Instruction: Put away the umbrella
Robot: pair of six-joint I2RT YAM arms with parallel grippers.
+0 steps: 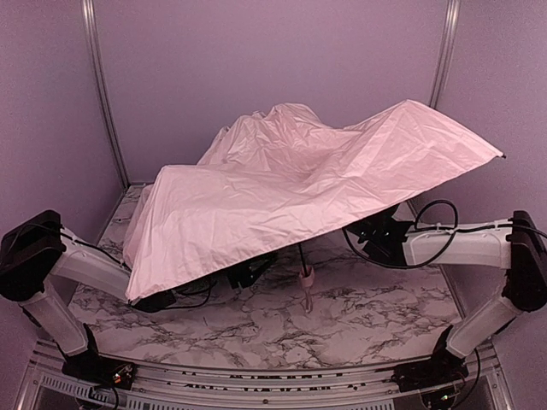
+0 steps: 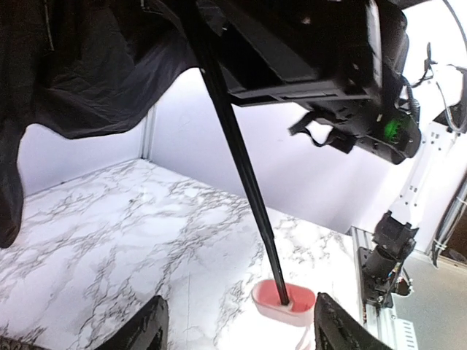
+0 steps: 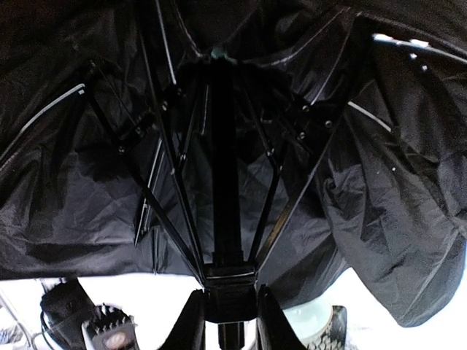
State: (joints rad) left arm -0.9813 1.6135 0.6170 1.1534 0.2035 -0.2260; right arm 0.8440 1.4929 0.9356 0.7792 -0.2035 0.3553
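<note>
**Umbrella** [image 1: 291,196]: half-open, lying over the middle of the desk [image 1: 385,316] with its pale pink outer side up.
- Canopy [image 1: 256,213]: crumpled and slack. The right edge is lifted and stretched out to a tip. The left edge droops low over the left arm. The lining is black, as both wrist views show.
- Shaft [image 2: 241,160]: thin and black, slanting down from under the canopy towards the near side of the desk.
- Handle [image 1: 305,278]: small and pink, at the lower end of the shaft, low over the desk. Whether it touches the surface cannot be told.
- Ribs [image 3: 168,182]: black, fanning out from the shaft beneath the lining.
- Runner [image 3: 230,281]: a black block on the shaft where the struts meet.

**Left gripper** [image 2: 239,315]: under the canopy's near-left part, with its jaws wide apart. The handle [image 2: 284,299] is still beyond the two fingertips [image 2: 146,328], nearer the right one, and neither finger touches it.

**Right gripper** [image 3: 228,310]: reaches in under the canopy from the right. Its jaws are narrow and clamped on the runner, one finger [image 3: 191,321] pressed against each side.

**Desk**: white marble pattern with dark veins, bare in front of the handle.
</note>
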